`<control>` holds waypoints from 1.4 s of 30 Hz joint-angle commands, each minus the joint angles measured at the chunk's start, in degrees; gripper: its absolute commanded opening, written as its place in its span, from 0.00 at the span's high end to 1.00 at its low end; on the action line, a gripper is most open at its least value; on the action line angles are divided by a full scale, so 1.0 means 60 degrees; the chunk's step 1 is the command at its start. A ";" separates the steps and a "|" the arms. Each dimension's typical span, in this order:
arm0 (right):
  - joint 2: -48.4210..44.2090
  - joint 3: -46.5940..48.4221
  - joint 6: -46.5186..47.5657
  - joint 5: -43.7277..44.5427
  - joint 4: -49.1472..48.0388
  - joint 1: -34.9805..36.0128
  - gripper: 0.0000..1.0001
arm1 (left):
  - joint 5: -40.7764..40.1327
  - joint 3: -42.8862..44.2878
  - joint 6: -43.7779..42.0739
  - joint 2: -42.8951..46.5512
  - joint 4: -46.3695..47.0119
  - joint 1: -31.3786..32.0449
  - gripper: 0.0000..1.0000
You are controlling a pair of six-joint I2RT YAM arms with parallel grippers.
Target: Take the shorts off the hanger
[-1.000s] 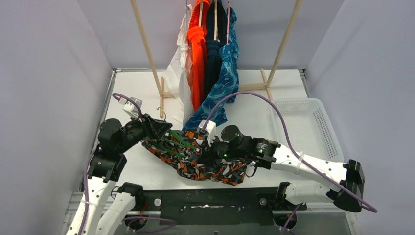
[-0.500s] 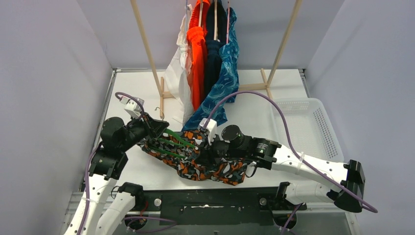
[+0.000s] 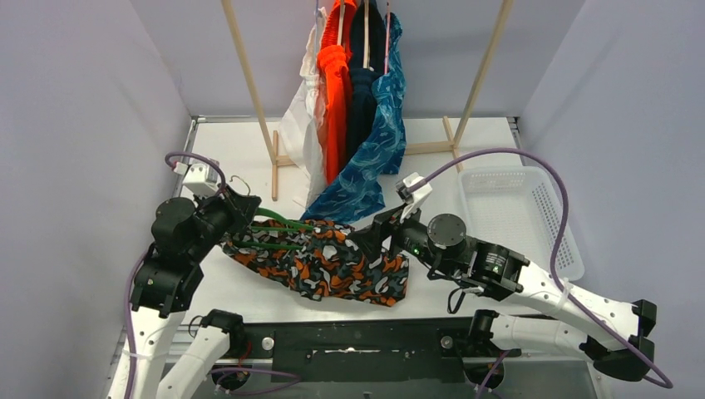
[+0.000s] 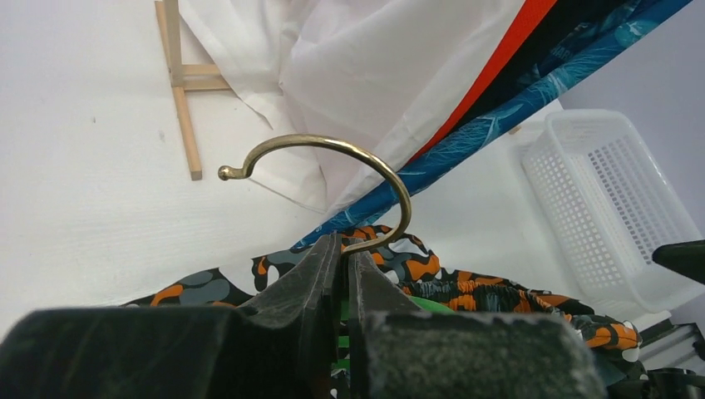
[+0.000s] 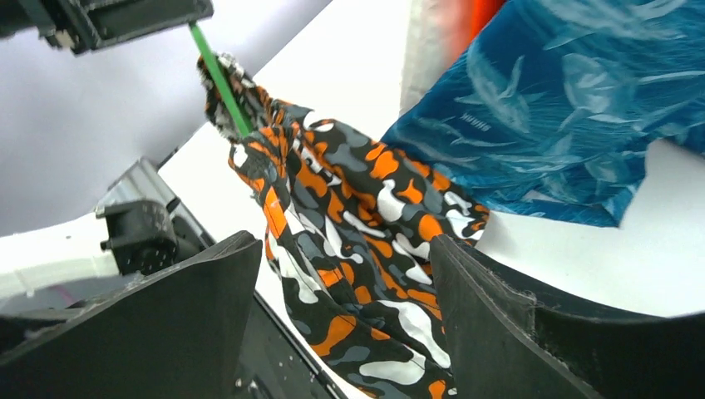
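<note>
Camouflage shorts lay at lower centre of the top view, waistband threaded on the hanger. Left gripper was clamped on its hook stem; right gripper gaped wide, empty. Fabric judged light and limp; grasp the bunched waistband

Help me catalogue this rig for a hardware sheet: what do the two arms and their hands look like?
Both the left arm and right arm alternate white links with black, rounded joint housings. A purple cable loops along each, and a small white camera box sits at each wrist. The left hand and right hand are black, with two broad, rough-surfaced fingers.
</note>
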State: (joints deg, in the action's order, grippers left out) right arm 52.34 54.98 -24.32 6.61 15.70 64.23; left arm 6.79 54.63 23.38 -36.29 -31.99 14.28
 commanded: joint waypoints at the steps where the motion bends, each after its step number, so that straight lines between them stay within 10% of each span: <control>1: 0.0322 0.0638 -0.0228 0.1340 -0.0407 0.0208 0.26 | -0.0167 0.0511 -0.0248 -0.0411 -0.0144 0.0022 1.00; 14: 0.3686 0.2839 0.0616 0.1984 0.0290 0.1347 0.59 | 0.0369 -0.0070 -0.0531 -0.0353 -0.0022 0.0178 1.00; 27: 0.3409 0.2412 0.0683 0.1476 0.0250 0.1337 0.99 | -0.0410 -0.0412 -0.0260 0.0008 0.0233 0.0176 1.00; 42: 0.1058 0.0576 -0.0294 0.2760 0.1055 0.0034 1.00 | -0.1290 -0.0194 -0.0131 0.0160 -0.0028 0.0177 1.00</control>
State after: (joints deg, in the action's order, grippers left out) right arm 64.97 61.73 -24.53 18.46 19.38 67.70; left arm 4.25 51.29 23.09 -35.86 -34.96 15.70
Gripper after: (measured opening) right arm 0.081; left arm 0.038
